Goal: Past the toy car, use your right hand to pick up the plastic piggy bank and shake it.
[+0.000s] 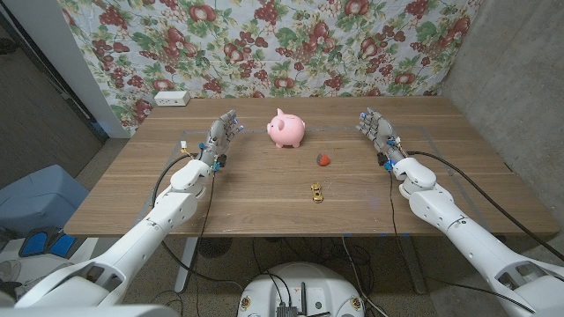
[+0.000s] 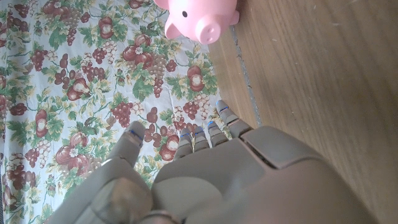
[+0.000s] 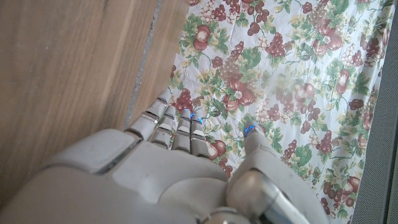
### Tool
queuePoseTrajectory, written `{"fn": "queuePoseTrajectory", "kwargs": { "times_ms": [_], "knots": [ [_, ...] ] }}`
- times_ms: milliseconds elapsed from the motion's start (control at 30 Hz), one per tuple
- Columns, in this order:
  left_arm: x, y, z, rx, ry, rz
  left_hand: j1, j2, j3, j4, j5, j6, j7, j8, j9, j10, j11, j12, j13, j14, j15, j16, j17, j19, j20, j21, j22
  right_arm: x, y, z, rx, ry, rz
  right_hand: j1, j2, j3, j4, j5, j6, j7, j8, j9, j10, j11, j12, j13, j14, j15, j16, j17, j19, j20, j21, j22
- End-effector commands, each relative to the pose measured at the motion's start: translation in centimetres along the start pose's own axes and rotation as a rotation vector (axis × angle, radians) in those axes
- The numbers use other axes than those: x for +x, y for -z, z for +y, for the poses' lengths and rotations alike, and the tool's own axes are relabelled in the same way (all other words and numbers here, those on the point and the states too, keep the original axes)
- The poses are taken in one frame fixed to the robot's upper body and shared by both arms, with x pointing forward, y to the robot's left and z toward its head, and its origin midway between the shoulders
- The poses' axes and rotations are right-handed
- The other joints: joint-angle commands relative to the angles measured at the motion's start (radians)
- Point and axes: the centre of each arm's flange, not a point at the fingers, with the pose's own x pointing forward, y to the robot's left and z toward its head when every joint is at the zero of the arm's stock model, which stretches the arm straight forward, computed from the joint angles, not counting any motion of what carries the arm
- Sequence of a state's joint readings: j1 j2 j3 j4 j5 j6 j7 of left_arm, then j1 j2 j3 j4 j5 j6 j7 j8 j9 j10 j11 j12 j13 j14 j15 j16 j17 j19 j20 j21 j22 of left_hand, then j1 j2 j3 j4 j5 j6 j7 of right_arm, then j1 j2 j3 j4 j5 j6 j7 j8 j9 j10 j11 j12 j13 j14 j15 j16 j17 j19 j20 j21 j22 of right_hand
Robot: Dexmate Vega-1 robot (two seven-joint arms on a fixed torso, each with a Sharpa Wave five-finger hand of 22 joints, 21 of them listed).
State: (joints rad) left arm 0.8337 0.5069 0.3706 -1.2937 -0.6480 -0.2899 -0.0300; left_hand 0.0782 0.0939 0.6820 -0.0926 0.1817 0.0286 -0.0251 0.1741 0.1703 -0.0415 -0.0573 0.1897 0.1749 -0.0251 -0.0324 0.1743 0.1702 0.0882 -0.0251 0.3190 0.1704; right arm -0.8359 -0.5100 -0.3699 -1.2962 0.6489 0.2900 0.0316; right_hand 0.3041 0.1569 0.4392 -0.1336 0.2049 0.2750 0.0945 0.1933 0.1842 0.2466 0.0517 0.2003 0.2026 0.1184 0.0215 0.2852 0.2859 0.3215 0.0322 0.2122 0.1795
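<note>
Our right hand [image 1: 374, 126] stands open and empty near the table's far right, fingers apart; our left hand [image 1: 222, 134] waits likewise open. One pink piggy bank [image 1: 287, 129] sits well to the right hand's left, beyond one yellow toy car [image 1: 315, 192], snout toward the left hand, which we judge nearer. One small red thing [image 1: 323, 159] lies between.

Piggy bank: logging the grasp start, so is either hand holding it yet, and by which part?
No. The piggy bank stands alone; left hand and right hand hold nothing.
</note>
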Motion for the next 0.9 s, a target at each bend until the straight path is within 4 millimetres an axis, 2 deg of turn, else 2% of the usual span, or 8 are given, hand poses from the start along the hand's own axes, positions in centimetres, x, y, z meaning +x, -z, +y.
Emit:
{"fn": "queuePoseTrajectory", "kwargs": {
  "times_ms": [33,300,600,900],
  "knots": [
    [-0.2,-0.1,0.6,0.003,-0.001,-0.001,-0.001,0.041,0.007,-0.002,0.004,0.004,-0.003,0.007,0.002,0.002,-0.009,0.003,0.003,-0.005,-0.036,0.007,0.003,0.011,-0.001,0.003,0.002,0.4,-0.1,0.7,-0.010,-0.009,-0.004,0.009,0.001,0.006,-0.002,0.007,0.007,0.002,0.003,0.003,0.008,-0.001,0.007,0.004,0.003,0.006,0.004,0.005,0.004,-0.001,0.004,0.002],
    [-0.3,-0.4,2.0,0.010,0.007,-0.005,-0.002,0.041,0.008,-0.003,0.004,0.004,-0.003,0.007,0.002,0.002,-0.009,0.003,0.003,-0.005,-0.035,0.006,0.003,0.012,-0.001,0.000,0.002,-0.1,-0.2,1.7,-0.026,-0.002,-0.004,0.009,0.001,0.007,-0.002,0.007,0.007,0.000,0.003,0.003,0.007,0.000,0.007,0.004,0.003,0.004,0.003,0.006,0.004,-0.001,0.004,0.002],
    [0.2,-0.3,2.1,0.012,0.018,-0.005,-0.003,0.041,0.008,-0.005,0.004,0.004,-0.002,0.007,0.002,0.002,-0.010,0.003,0.003,-0.006,-0.036,0.006,0.003,0.013,0.000,-0.004,0.002,0.1,-1.1,1.7,-0.055,-0.001,-0.014,0.010,0.000,0.007,-0.003,0.008,0.007,0.001,0.003,0.003,0.008,0.001,0.007,0.004,0.005,0.004,0.003,0.006,0.005,-0.001,0.004,0.002],
    [0.7,-0.3,2.0,0.013,0.020,0.002,-0.004,0.041,0.009,-0.006,0.003,0.004,-0.003,0.007,0.002,0.003,-0.008,0.003,0.003,-0.006,-0.036,0.006,0.002,0.015,-0.001,-0.007,0.002,1.1,-2.4,1.9,-0.142,-0.016,-0.020,0.011,-0.001,0.007,-0.005,0.008,0.007,-0.001,0.003,0.003,0.007,-0.005,0.006,0.004,0.003,0.006,0.001,0.006,0.002,0.001,0.002,0.002]
  ]
}}
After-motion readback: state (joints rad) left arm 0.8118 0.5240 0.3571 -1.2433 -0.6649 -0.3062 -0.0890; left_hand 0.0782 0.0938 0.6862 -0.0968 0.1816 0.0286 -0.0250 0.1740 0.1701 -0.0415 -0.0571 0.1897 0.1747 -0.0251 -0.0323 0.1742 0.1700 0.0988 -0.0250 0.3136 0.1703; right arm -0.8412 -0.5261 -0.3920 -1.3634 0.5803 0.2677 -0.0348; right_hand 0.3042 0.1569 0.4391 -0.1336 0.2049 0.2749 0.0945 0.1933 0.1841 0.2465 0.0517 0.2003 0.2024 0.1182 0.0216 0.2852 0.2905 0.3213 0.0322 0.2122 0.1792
